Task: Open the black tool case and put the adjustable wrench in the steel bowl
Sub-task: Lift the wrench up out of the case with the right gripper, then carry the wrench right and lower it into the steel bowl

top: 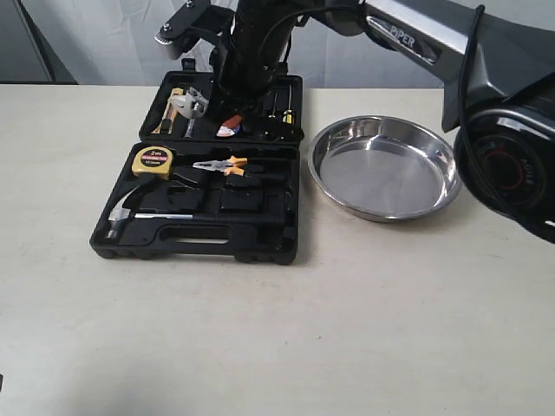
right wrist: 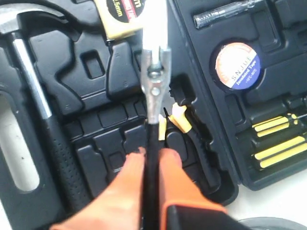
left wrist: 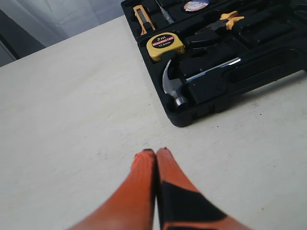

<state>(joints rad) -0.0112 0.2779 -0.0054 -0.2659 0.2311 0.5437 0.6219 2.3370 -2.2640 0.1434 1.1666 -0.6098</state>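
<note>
Above the opened black tool case, in the exterior view, the right arm is reaching across the middle. The adjustable wrench is hanging clear of the case, its silver head showing over the lid half. The steel bowl is sitting empty just beside the case's right edge. The base half is carrying 3 tools: a tape measure, orange-handled pliers and a hammer.

From the left wrist view, the left gripper is hovering over bare table near the case's corner, its 2 orange fingers pressed together on nothing.

From the right wrist view, the right gripper is pinching the wrench's black handle between narrow fingers, the head pointing out past the tips. A roll of tape is resting in the lid half.

Carrying the wrench to the bowl looks to be the step in hand. It is calling for a level sweep high enough to clear the case edge and the bowl rim. A low release over the dish's centre would suit, since the long head could swing in this handle grip and a dropped wrench could skid out.
</note>
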